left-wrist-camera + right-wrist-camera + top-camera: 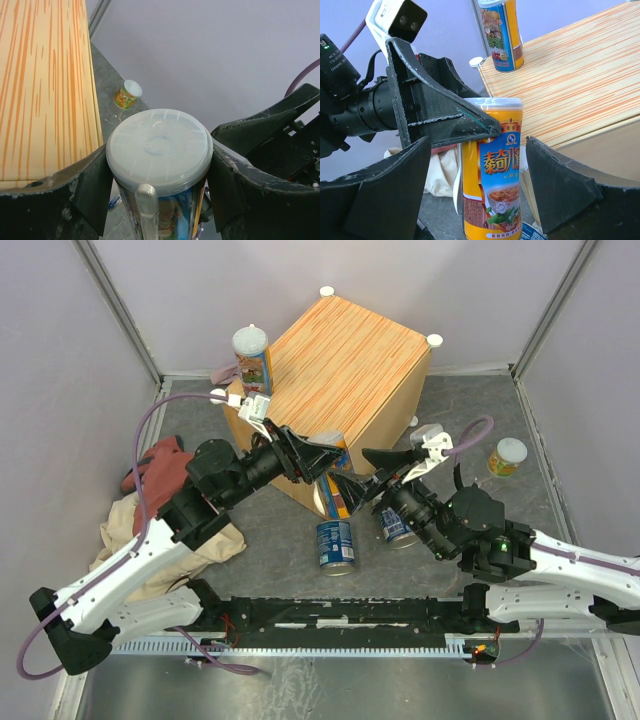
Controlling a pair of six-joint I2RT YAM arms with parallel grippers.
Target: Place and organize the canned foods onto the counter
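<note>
Overhead view first: you see the tall can (pixel 336 496) upright against the near face of the counter (pixel 350 340), caught between both arms. The left gripper (pixel 322 462) reaches it from the left and the right gripper (pixel 372 476) from the right, but the left is nearer. A second tall can (pixel 252 356) stands on the counter's left corner. From the left wrist you look down on the tall can's (pixel 159 148) pale lid, its long axis running straight away from the camera. The left gripper (pixel 159 167) has one finger pressed against each side of the lid's rim, so that hand is clamped on it, with the counter's (pixel 45 85) grained face just to its left. From the right wrist the tall can (pixel 492 170) stands upright between the right gripper's (pixel 480 192) fingers, which are spread wide and clear of the label. The counter (pixel 580 75) lies behind and to the right. I judge the lift belongs to your left arm; you cannot tell whether the base rests on the table.
</note>
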